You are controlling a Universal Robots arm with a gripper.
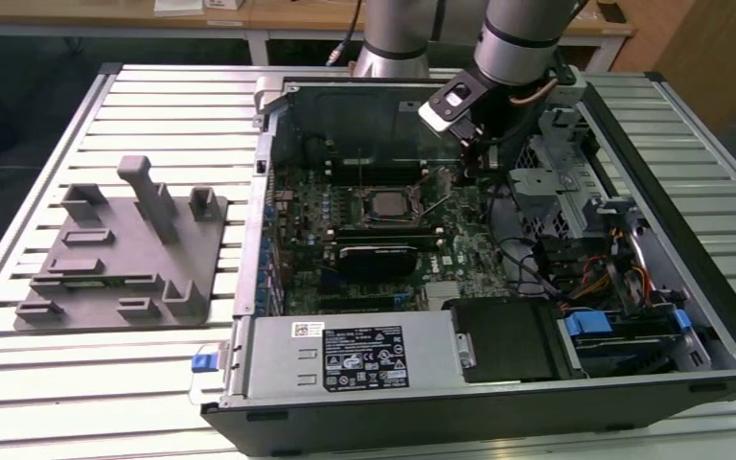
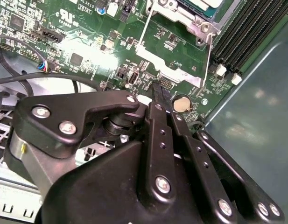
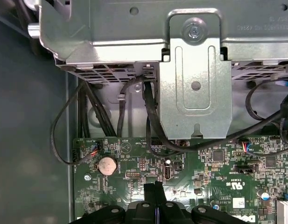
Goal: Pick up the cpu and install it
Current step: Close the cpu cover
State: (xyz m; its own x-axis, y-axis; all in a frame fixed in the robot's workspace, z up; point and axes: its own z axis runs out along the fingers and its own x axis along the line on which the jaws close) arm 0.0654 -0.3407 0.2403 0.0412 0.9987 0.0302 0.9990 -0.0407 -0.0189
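Since the computer case [image 1: 262, 134] lies on its side with the panel off, its contents are laid bare in the exterior view. A green motherboard [image 1: 464, 259] is seen, with a black rectangular block [image 1: 375, 257] on the near side of the socket. A silver power supply [image 1: 342, 355] is set along the near edge, a black drive [image 1: 509, 337] beside it, and a tangle of coloured cables [image 1: 605, 278] towards the exterior view's right.

The cpu [image 1: 387, 204] is seen seated in the socket near the middle of the board, its pale top framed by the darker socket rim. An edge of it is caught in the second wrist view [image 2: 202, 3], where a metal socket frame [image 2: 169, 53] lies open beside it. The gripper [image 1: 474, 178] is lowered inside the case, just to the exterior view's right of the socket and apart from the cpu. In both wrist views its fingers [image 3: 150, 193] [image 2: 160, 100] are pressed together with nothing between them.

One arm, one cpu, one coin cell [image 3: 107, 165], one grey fixture [image 1: 119, 254] and two white slot latches [image 2: 221, 70] are counted.

Case and fixture are carried by a slatted metal table [image 1: 150, 105], the fixture well apart on the exterior view's left. Beyond the table, pale wooden desks [image 1: 291, 14] on white legs and a dark floor are seen.
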